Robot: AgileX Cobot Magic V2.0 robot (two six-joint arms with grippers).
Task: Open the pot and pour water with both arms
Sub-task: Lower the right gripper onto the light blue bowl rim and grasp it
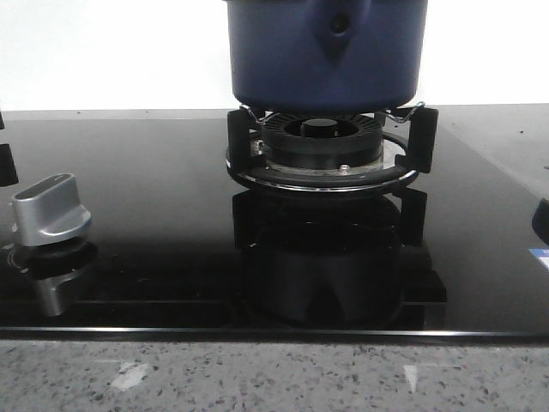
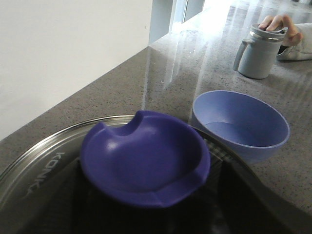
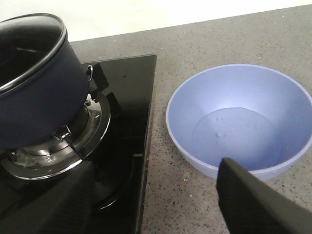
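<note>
The dark-blue pot (image 1: 324, 51) stands on the burner, its top cut off in the front view. In the right wrist view the pot (image 3: 34, 92) shows a steel rim. The left wrist view looks down on the glass lid's steel rim (image 2: 44, 151) and its blue dished knob (image 2: 144, 161). My left gripper (image 2: 146, 200) flanks that knob with dark fingers (image 2: 222, 153). The fingertips are hidden under the knob. My right gripper (image 3: 151, 195) is open over the counter between the pot and a light-blue bowl (image 3: 239, 122). A little clear water seems to lie in the bowl.
The black burner grate (image 1: 326, 154) sits on a glossy black cooktop (image 1: 154, 215) with a silver stove knob (image 1: 51, 210) at the left. Speckled grey counter (image 3: 195, 195) lies to the right. Beyond the bowl (image 2: 243, 122), a person's hand rests on a grey lidded mug (image 2: 258, 53).
</note>
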